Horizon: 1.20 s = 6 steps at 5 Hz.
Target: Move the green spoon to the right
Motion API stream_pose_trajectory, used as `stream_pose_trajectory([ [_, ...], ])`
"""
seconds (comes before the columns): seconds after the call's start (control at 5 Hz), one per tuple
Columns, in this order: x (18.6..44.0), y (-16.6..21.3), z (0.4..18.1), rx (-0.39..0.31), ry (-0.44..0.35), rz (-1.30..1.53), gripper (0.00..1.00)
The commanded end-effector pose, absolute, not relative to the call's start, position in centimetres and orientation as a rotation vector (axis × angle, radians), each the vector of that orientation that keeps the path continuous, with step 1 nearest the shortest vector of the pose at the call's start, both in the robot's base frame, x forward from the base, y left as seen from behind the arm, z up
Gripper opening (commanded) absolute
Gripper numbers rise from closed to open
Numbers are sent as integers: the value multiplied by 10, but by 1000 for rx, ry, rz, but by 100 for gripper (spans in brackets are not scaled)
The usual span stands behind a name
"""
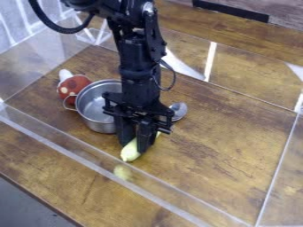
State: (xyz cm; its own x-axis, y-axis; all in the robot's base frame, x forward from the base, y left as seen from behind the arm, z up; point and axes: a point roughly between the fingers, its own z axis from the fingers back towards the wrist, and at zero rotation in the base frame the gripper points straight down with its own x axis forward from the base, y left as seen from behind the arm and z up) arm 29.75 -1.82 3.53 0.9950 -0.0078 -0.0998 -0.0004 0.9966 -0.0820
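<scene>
The green spoon (130, 152) lies on the wooden table just in front of the steel pot (97, 106); only the lower end of its pale yellow-green handle shows below the fingers. My gripper (137, 142) points straight down over it, and its black fingers (124, 135) are drawn in close against both sides of the handle. The spoon's metal bowl shows just right of the gripper. The spoon still rests on the table.
A small red-and-white object (71, 85) sits left of the pot. Clear acrylic walls (213, 60) ring the table, with a low front wall (71, 146) close to the spoon. A pale yellow reflection (122, 173) shows in that front wall.
</scene>
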Motion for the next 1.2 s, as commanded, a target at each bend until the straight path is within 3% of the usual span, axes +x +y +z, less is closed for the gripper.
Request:
stream_pose_trajectory([
  [0.0, 304, -3, 53, -87, 44, 29, 0],
  [1.0, 323, 12, 43, -118, 37, -166, 0],
])
